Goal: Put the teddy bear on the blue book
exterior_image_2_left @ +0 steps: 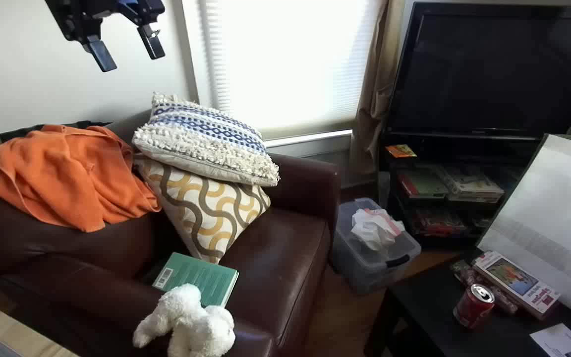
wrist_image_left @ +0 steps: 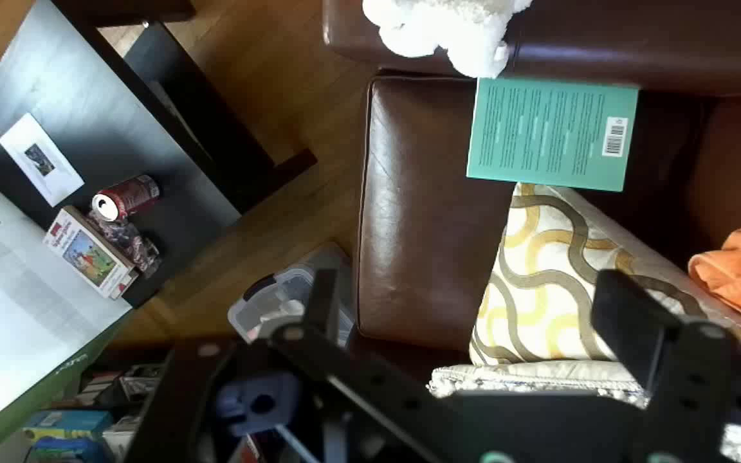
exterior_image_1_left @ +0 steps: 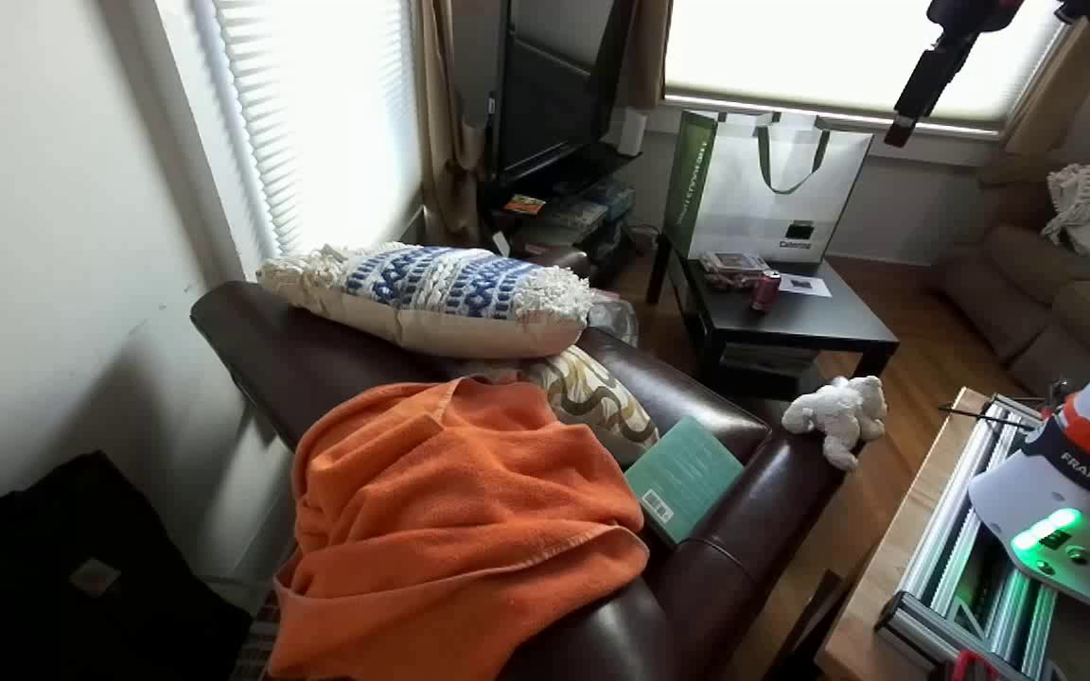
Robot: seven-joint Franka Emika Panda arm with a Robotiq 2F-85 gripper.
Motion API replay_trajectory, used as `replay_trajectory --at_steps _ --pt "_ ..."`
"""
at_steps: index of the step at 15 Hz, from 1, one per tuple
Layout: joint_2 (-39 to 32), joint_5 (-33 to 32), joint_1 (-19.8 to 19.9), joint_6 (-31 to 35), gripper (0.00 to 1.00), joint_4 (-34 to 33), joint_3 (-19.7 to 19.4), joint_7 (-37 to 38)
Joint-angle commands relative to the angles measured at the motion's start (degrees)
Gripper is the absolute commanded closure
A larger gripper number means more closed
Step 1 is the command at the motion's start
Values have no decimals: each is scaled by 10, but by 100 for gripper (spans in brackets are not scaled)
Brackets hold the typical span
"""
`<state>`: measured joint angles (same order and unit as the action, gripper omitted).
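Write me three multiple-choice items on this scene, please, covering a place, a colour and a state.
1. Where is the teddy bear?
A) on the coffee table
B) on the sofa armrest
C) inside the tote bag

2. What colour is the drink can?
A) red
B) yellow
C) green

3. How is the end effector?
A) shut
B) gripping the bear
C) open

1 B: all views show it there.
2 A: its side shows red.
3 C: its fingers stand apart, holding nothing.
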<state>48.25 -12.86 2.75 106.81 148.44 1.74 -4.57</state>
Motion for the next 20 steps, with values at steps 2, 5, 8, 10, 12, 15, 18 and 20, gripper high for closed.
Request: replay_trajectory --at_steps 2,5,8,10,12,15,18,20 --pt "-1 -5 -9 -3 0 -2 -6 5" --pt "-1 -5 -9 -3 0 -2 -6 5" --pt "-1 -5 -9 -3 0 -2 -6 5" --pt "-2 -29 -11 21 0 7 -11 -21" --pt "-20 -37 -16 25 0 9 -30 -58" --pt "-54 -44 7 19 0 19 -35 -28" --pt "-84 -75 7 23 0 49 -61 -91" --pt "-91 -100 3 18 0 76 -74 -134"
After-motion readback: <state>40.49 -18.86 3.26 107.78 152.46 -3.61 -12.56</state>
